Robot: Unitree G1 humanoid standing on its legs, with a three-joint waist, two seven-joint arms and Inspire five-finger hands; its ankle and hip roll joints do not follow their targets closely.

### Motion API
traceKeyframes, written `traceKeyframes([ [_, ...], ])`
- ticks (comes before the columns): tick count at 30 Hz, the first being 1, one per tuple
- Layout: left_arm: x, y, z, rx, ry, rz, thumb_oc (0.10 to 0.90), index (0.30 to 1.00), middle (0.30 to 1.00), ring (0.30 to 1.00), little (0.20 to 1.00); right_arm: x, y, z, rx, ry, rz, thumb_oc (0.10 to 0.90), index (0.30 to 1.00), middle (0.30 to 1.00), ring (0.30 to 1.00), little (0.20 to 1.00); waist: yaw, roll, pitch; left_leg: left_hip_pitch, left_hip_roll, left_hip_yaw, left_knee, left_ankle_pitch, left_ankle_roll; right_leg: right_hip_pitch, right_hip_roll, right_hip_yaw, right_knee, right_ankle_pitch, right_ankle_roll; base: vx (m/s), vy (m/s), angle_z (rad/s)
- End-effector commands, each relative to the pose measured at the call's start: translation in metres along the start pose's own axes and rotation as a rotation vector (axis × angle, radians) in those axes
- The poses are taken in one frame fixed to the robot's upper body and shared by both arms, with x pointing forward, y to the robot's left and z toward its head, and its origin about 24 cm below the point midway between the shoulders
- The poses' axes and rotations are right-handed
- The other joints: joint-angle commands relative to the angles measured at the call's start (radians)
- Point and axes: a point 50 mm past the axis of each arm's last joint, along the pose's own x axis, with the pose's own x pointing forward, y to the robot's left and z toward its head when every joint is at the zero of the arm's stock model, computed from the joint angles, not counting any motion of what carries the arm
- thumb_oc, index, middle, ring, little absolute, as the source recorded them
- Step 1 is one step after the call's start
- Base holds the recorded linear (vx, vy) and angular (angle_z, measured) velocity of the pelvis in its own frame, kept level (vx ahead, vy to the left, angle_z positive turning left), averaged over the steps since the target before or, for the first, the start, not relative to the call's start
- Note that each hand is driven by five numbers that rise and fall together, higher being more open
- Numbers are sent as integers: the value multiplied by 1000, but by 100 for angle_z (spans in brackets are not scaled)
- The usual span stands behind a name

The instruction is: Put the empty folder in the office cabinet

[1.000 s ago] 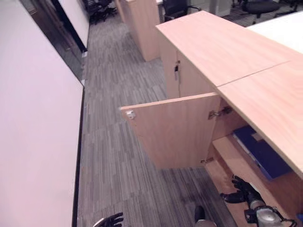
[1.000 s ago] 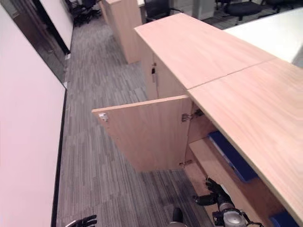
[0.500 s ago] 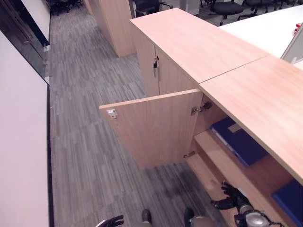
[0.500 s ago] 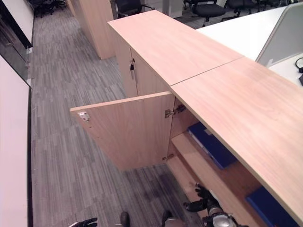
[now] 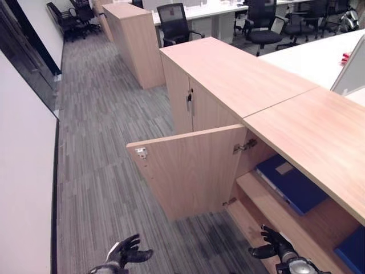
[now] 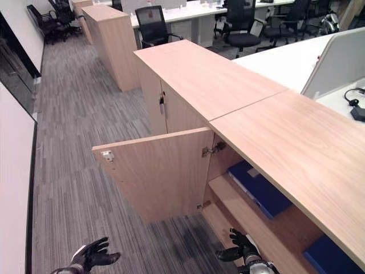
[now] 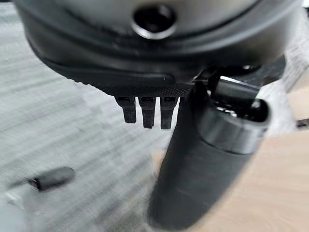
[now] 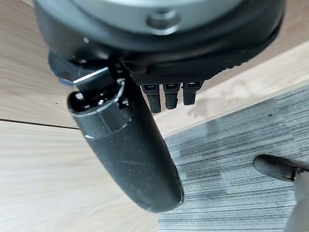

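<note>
Left eye view: blue folder lies flat on the upper shelf inside the office cabinet, under the wooden top, just past the hinge side. Second blue item sits on the same shelf further right, partly cut off by the frame edge. Cabinet door is swung wide out over the grey carpet. Right hand is low by the front edge of the bottom shelf, fingers spread, gripping nothing; right wrist view confirms fingers straight, thumb out. Left hand hangs over the carpet, well apart from the cabinet, fingers splayed and empty. Closed cabinet adjoins behind; office chairs and desks sit beyond.
</note>
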Motion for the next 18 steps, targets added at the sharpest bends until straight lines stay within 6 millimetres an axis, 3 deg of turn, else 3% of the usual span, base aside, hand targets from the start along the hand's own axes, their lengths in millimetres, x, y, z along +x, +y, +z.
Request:
traceKeyframes([
  [1,8,-16,18,-68,-93,-15,800,900,900,900,900,6,-11,30,-10,-127,-57,800,900,900,900,900,2,-15,-11,28,35,-21,6,-61,-45,-12,-60,-20,44,-71,82,-3,-6,-5],
  [3,10,-12,6,-134,-36,31,800,900,900,900,900,6,-1,28,5,-128,-39,800,900,900,900,900,8,-32,-20,32,34,-16,0,-65,-45,-13,-57,-20,27,-63,86,6,-13,2],
  [5,12,1,8,-245,-36,115,800,900,900,900,900,6,9,24,20,-118,-19,800,900,900,900,900,13,-50,-32,38,32,-12,-1,-71,-43,-7,-57,-21,17,-61,90,61,-11,-9],
  [8,15,18,37,-320,-157,209,800,900,900,900,900,6,14,25,26,-128,-17,800,900,900,900,900,12,-61,-41,48,31,-6,-1,-81,-42,1,-60,-23,13,-58,95,50,20,1],
  [10,12,42,75,-352,-305,298,800,900,900,900,900,5,12,26,19,-141,-27,800,900,900,900,900,6,-64,-48,57,29,1,-1,-88,-43,3,-63,-20,11,-54,98,40,48,-2],
  [13,8,64,106,-335,-400,364,800,900,900,900,900,4,10,28,2,-155,-26,800,900,900,900,900,-5,-63,-51,61,29,5,-1,-91,-43,4,-64,-18,11,-52,101,22,35,-6],
  [15,3,80,124,-336,-451,416,800,900,900,900,900,3,10,29,-8,-164,-19,800,900,900,900,900,-13,-62,-55,63,28,11,-1,-93,-45,2,-64,-16,12,-50,103,29,27,-14],
  [16,-3,96,144,-348,-509,464,800,900,900,900,900,1,8,28,-15,-166,-17,800,900,900,900,900,-21,-60,-58,63,26,12,-1,-94,-45,0,-65,-12,14,-49,105,26,27,-12],
  [18,-8,106,160,-355,-562,490,800,900,900,900,900,1,6,27,-18,-167,-18,800,900,900,900,900,-27,-60,-60,64,24,12,-1,-97,-45,0,-67,-10,16,-49,107,23,23,-5],
])
